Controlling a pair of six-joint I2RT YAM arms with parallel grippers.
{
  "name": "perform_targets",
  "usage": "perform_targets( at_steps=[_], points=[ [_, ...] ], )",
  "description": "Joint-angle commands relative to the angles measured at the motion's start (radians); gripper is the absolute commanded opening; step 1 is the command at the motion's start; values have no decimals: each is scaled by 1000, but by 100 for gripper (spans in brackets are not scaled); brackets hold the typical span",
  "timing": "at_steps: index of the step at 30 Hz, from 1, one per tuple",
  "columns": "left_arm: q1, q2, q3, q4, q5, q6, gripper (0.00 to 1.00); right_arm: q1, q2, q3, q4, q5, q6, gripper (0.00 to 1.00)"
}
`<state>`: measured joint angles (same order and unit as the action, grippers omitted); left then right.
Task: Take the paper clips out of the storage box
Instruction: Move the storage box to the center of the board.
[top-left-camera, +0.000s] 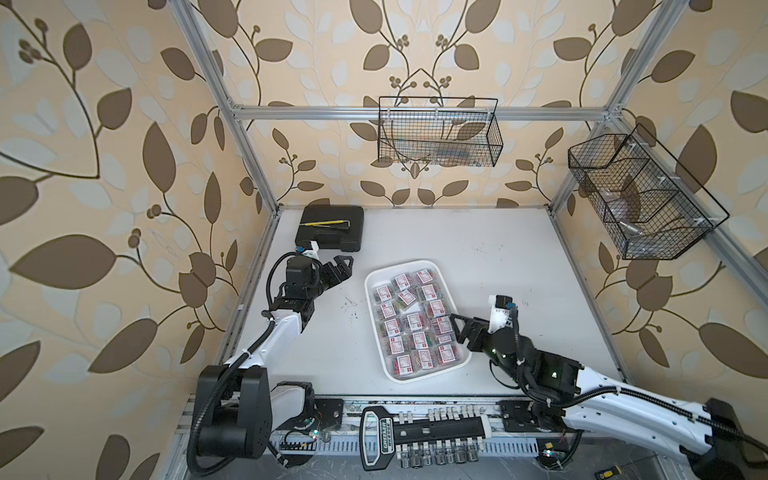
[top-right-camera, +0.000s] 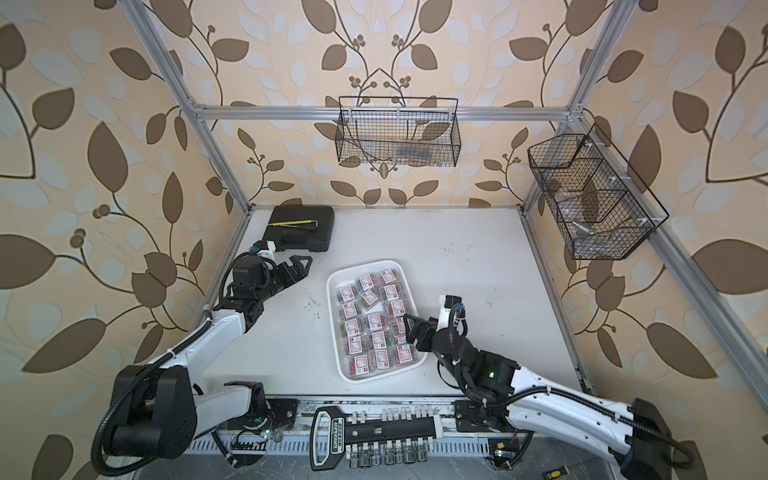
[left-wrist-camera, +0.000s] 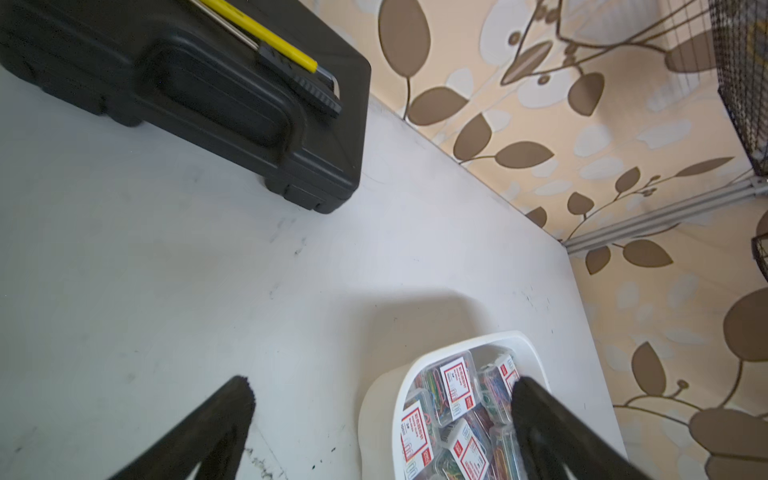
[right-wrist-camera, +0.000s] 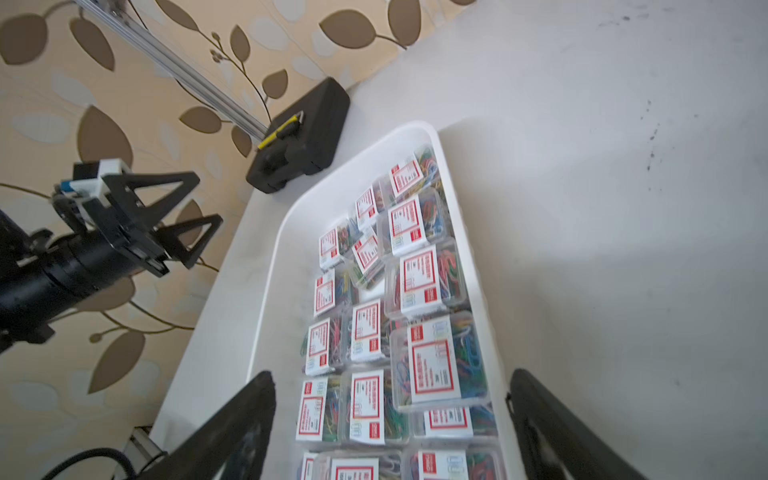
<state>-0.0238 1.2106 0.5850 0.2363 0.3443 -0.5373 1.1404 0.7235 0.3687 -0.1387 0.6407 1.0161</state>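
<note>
Tray (top-left-camera: 379, 276) sits mid-tabletop, packed with clip boxes (top-left-camera: 415, 322); none out yet. Right end effector (top-left-camera: 457, 330) is open, jaws wide, over the tray's 4 o'clock edge, gripping nothing. Left end effector (top-left-camera: 348, 266) is open too and empty, over bare tabletop at the tray's 10 o'clock.

Boxes look light, stiff, clear plastic, likely slick-sided. They're packed touching, so there's little finger room. You'd best pinch one across its short sides, from an edge row or the tilted box (top-left-camera: 406, 297) toward 12 o'clock.

Hidden: boxes under the right end effector in both top views. Tray's near end is cut off in the right wrist view. Label print unreadable, exact count unclear.
</note>
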Motion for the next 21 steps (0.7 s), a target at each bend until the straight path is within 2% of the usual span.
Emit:
perform_targets(
  at_steps=[1, 3, 6, 11, 16, 21],
  points=[
    [-43, 4, 51, 50, 40, 73, 99, 153, 59, 69, -205, 381, 236, 92],
    [-86, 24, 83, -9, -4, 133, 99, 208, 89, 95, -294, 417, 318, 94],
    [-162, 79, 135, -68, -36, 213, 99, 216, 96, 84, -328, 360, 353, 95],
    [-248, 196, 214, -130, -66, 294, 99, 204, 40, -17, -216, 217, 347, 92],
    [-272, 316, 287, -188, -63, 333, 99, 189, -2, -135, -96, 100, 377, 89],
    [-304, 388, 344, -265, -121, 370, 98, 192, 32, -183, -17, 36, 392, 90]
  ],
)
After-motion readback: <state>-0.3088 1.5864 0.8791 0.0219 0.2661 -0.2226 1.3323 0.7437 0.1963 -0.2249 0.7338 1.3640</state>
